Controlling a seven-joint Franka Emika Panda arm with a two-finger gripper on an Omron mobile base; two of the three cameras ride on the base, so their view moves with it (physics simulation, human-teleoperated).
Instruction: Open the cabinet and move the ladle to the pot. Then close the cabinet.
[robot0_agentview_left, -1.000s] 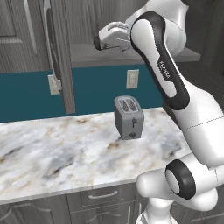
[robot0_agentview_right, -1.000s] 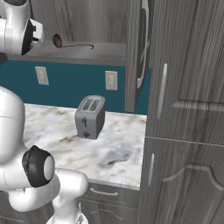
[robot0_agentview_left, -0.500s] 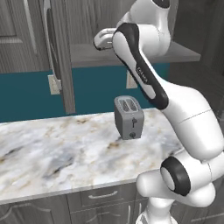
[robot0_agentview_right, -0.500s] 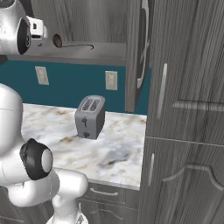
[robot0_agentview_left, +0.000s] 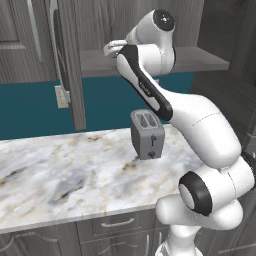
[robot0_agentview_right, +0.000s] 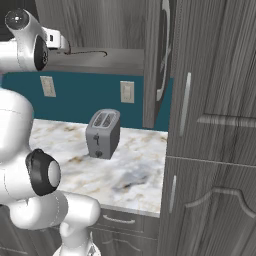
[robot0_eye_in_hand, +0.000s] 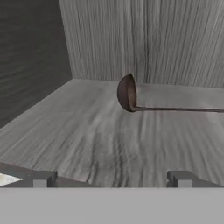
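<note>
The cabinet (robot0_agentview_left: 67, 60) stands open, its door swung out edge-on, and its grey shelf (robot0_agentview_left: 200, 60) is bare on the right. The ladle (robot0_eye_in_hand: 127, 92) lies on the shelf floor, its dark bowl on its side and its thin handle (robot0_eye_in_hand: 183, 109) running off to the right. In the right base view the same ladle (robot0_agentview_right: 90, 51) shows as a thin dark line on the shelf. My gripper (robot0_eye_in_hand: 111, 179) is open at the shelf's front edge, short of the ladle and facing it, with nothing between its fingers. The pot is out of view.
A grey toaster (robot0_agentview_left: 147, 134) stands on the marble counter (robot0_agentview_left: 60, 170) below the shelf. The open cabinet door (robot0_agentview_right: 157, 60) hangs out over the counter. A tall dark unit (robot0_agentview_right: 215, 150) closes off the counter's right side. Drawer fronts run under the counter edge.
The arm has rolled and folded its upper links downward, and the hand has moved in closer to the shelf front and the ladle. The jaws stayed open; ladle and toaster have not moved.
</note>
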